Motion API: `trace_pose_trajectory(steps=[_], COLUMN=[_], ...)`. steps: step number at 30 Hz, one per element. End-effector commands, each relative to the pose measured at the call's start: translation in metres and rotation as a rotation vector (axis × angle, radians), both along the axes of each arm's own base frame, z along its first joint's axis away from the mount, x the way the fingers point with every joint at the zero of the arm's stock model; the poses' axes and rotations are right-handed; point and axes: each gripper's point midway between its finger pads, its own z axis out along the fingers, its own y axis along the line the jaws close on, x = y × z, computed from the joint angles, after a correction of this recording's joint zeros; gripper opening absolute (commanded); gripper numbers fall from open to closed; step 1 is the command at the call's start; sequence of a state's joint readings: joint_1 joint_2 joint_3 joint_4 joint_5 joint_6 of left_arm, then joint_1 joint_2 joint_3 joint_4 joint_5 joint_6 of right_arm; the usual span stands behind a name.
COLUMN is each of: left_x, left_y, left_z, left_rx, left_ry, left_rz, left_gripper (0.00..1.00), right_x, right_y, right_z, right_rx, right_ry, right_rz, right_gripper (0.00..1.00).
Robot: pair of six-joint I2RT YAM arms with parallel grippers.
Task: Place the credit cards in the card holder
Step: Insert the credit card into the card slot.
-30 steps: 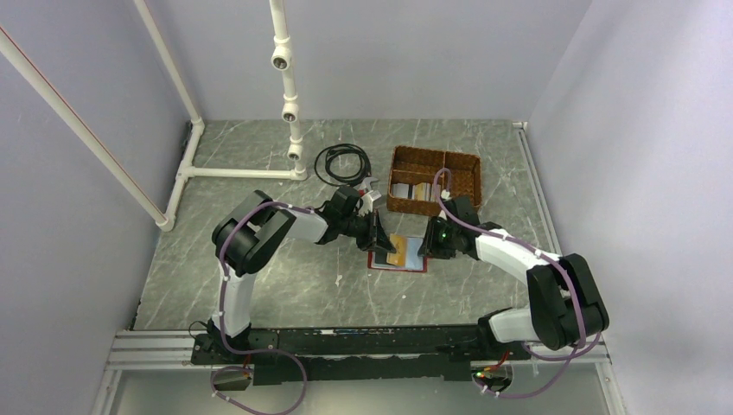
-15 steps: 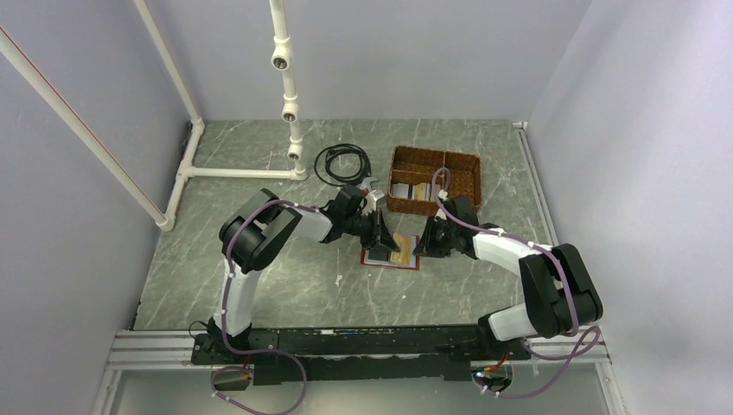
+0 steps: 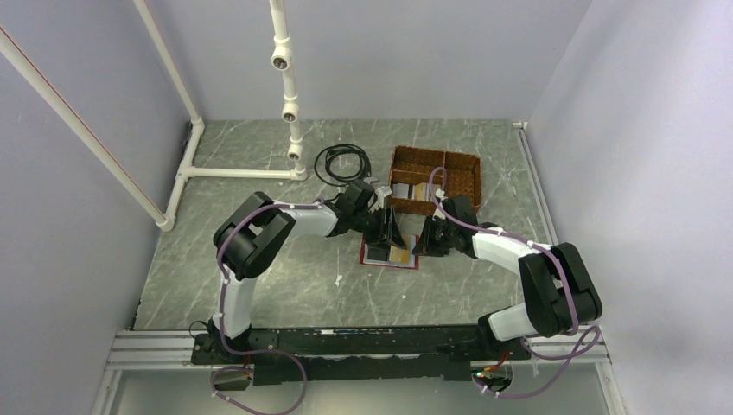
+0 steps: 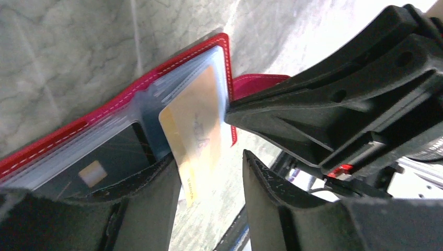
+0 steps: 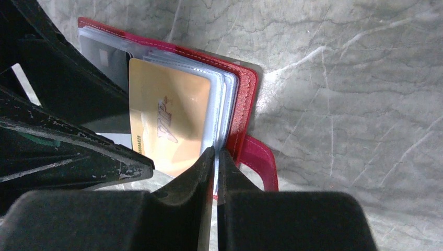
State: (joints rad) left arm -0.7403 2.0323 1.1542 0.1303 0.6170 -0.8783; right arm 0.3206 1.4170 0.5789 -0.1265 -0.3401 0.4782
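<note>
**Open holder (image 3: pixel 389 253) on the counter (image 3: pixel 302 285), just near of the basket (image 3: pixel 432 153).** A tan card (image 5: pixel 167 120) lies part-way in a clear sleeve. Its slanted script may read "VIP"; the raised digits along one edge are too small to read. Left pincer (image 4: pixel 210 157): open, fingers either side of the card's protruding end. Right pincer (image 5: pixel 216 154): closed on the sleeves at the holder's right edge. A dark card (image 4: pixel 112 157) with a chip is partly hidden behind a left finger. The basket's contents are indistinct.
</note>
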Motion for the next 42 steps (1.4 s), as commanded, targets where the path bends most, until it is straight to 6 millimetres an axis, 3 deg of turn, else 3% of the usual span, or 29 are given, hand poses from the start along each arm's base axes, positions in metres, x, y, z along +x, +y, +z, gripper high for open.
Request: trace_pose_trajectory(steps=[1,3,9,15,20,23,27,32,35,40,42], left_x=[0.004,0.003,-0.014,-0.019,-0.034,-0.036,-0.034,-0.018,-0.019,-0.019,-0.017], left_y=[0.027,0.025,-0.021,-0.026,-0.053,-0.058,-0.047,-0.001,0.019,0.032,0.032], left_z=[-0.02,-0.02,-0.009,0.009,0.021,0.024,0.029,0.022,0.022,0.031,0.036], left_rx=[0.226,0.228,0.026,-0.023,-0.167,-0.208,-0.172,0.126,0.25,0.3,0.3], left_ry=[-0.071,-0.083,-0.042,-0.094,-0.05,-0.051,-0.086,-0.148,-0.157,-0.194,-0.204], left_rz=[0.047,0.045,-0.022,-0.069,-0.154,-0.157,-0.143,-0.094,-0.111,-0.109,-0.098], left_gripper=[0.51,0.51,0.45,0.51,0.55,0.56,0.56,0.61,0.8,0.88,0.84], right_x=[0.004,0.005,0.003,0.003,0.006,0.005,0.002,0.0,0.0,0.003,0.003], right_y=[0.001,0.001,0.006,0.006,0.011,0.013,0.013,0.002,-0.004,-0.004,0.0], right_z=[0.001,0.001,0.0,-0.001,0.004,0.006,0.009,0.018,0.026,0.037,0.04], right_rx=[-0.029,-0.027,0.008,0.008,0.032,0.048,0.055,0.024,0.006,0.01,0.036], right_ry=[-0.023,-0.025,-0.017,-0.021,-0.03,-0.029,-0.029,-0.046,-0.065,-0.083,-0.083], right_rz=[0.034,0.037,0.038,0.039,0.046,0.045,0.044,0.029,0.029,0.043,0.05], right_gripper=[0.07,0.07,0.05,0.04,0.03,0.03,0.03,0.13,0.21,0.27,0.28])
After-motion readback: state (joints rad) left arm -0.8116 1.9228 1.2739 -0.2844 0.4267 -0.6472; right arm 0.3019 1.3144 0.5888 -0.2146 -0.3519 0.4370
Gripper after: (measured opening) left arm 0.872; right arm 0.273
